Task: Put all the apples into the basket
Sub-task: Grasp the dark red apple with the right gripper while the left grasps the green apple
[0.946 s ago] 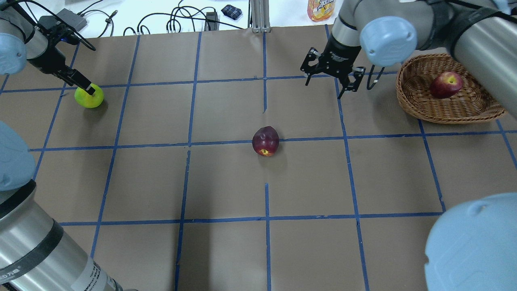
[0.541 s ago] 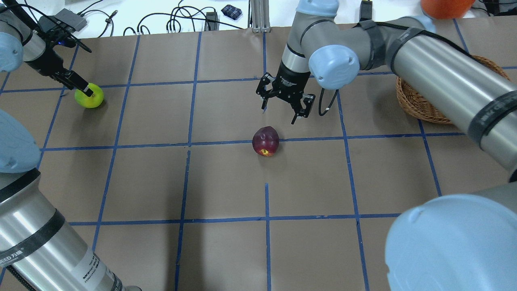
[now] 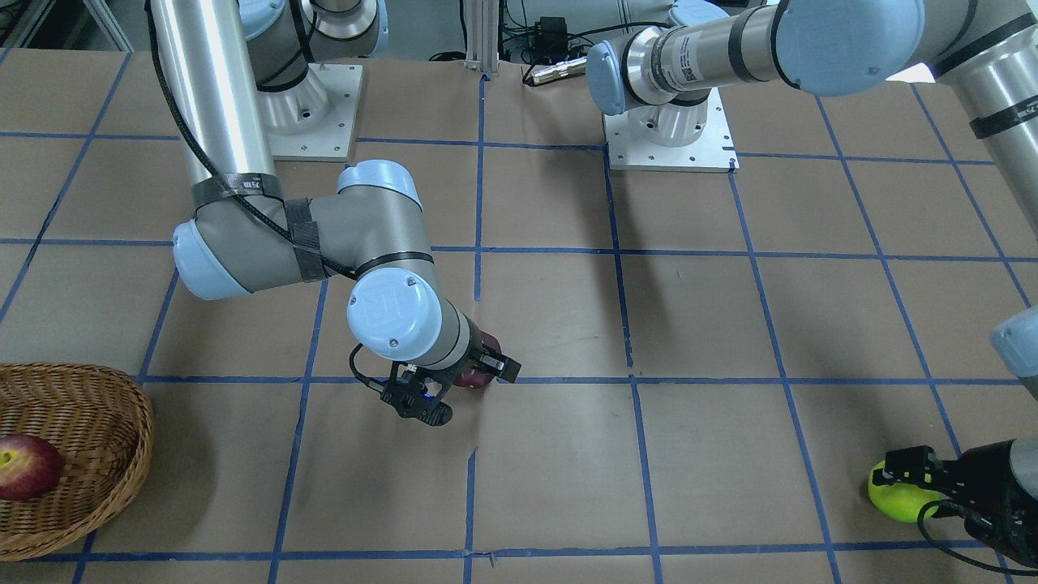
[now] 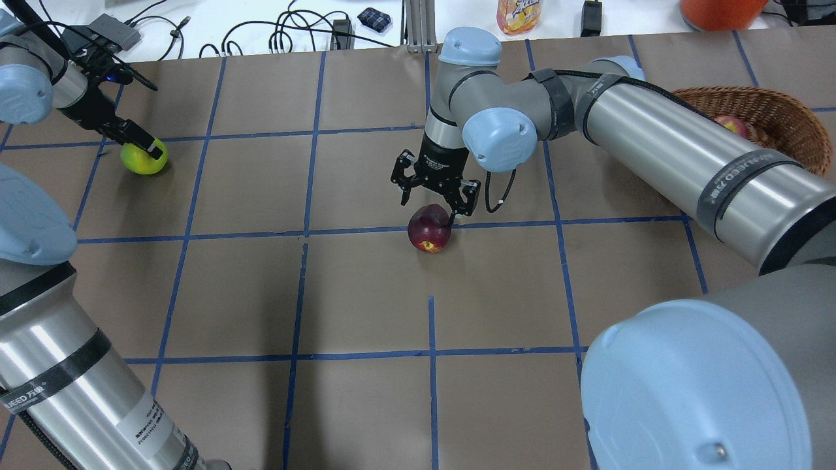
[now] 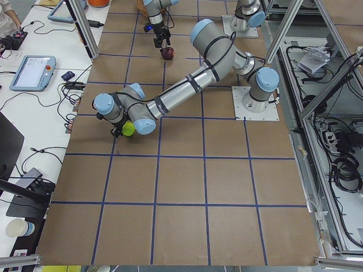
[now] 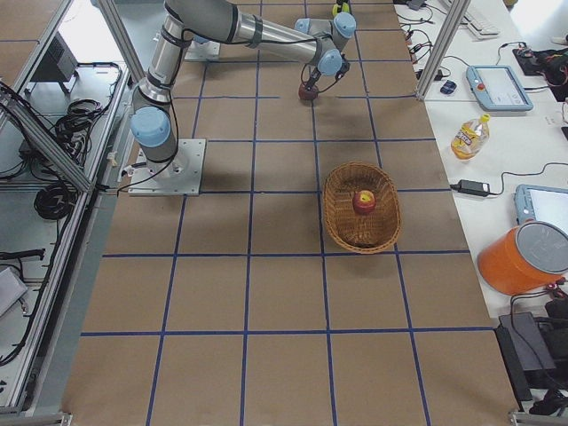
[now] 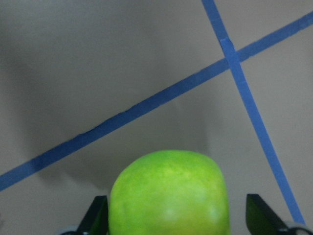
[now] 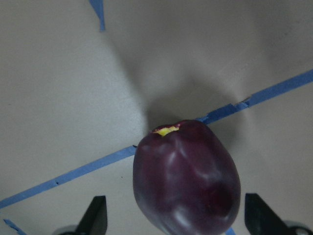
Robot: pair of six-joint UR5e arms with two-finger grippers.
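The dark maroon apple (image 4: pixel 429 230) lies at the table's middle on a blue tape line. My right gripper (image 4: pixel 429 207) is open and low over it, one finger on each side; in the right wrist view the apple (image 8: pixel 186 178) sits between the fingers (image 8: pixel 95 218) with a gap on both sides. The yellow-green apple (image 4: pixel 145 160) lies at the far left. My left gripper (image 4: pixel 149 147) is open around it; in the left wrist view the apple (image 7: pixel 168 196) fills the space between the fingers (image 7: pixel 259 215). The red apple (image 3: pixel 28 466) lies in the wicker basket (image 3: pixel 122 438).
The basket (image 4: pixel 793 121) stands at the far right, partly behind my right arm. A juice bottle (image 4: pixel 519 13), an orange bucket (image 4: pixel 718 8) and cables (image 4: pixel 287 32) lie beyond the table's back edge. Blue tape lines grid the brown tabletop.
My right arm swung left from beside the basket to the table's middle and came down over the maroon apple. My left gripper stayed at the green apple, shifting only slightly.
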